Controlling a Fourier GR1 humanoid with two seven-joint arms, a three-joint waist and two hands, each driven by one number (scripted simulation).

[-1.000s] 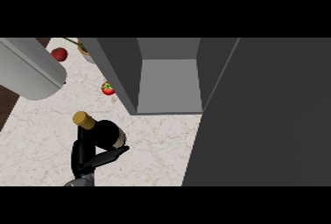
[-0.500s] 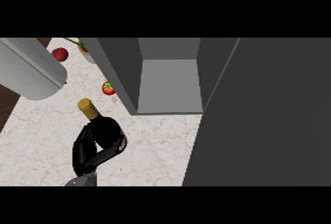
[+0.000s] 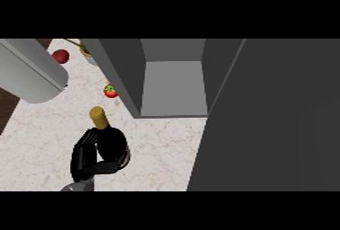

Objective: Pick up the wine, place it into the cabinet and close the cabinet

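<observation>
A black robot hand point(image 3: 90, 155) curls its fingers and thumb around the dark body of a wine bottle point(image 3: 109, 143) above a pale, marbled worktop point(image 3: 40, 134), seen from steeply overhead. Which arm the robot hand belongs to cannot be told, since it enters from the lower edge left of the middle and only a sliver of grey forearm shows beneath it. The bottle's gold-capped neck point(image 3: 98, 117) points toward the far side of the worktop, and its lower half is largely hidden by the clasping fingers point(image 3: 85, 146); whether the bottle is lifted clear of the surface or resting on it cannot be made out. The bottle sits in front of and to the left of a grey cabinet point(image 3: 171, 81), whose interior stands open and shows a lighter floor panel. The cabinet's dark door point(image 3: 272, 117) swings outward and fills the right side of the view from top to bottom. Near the cabinet's left wall a small red tomato with a green top point(image 3: 110, 91) lies on the worktop, apart from the bottle's cap. Farther back, a red apple point(image 3: 61, 55) rests beside the rim of a plant pot that is partly cut off by the cabinet. A large pale grey cylinder point(image 3: 30, 72) slants across the upper left corner.
</observation>
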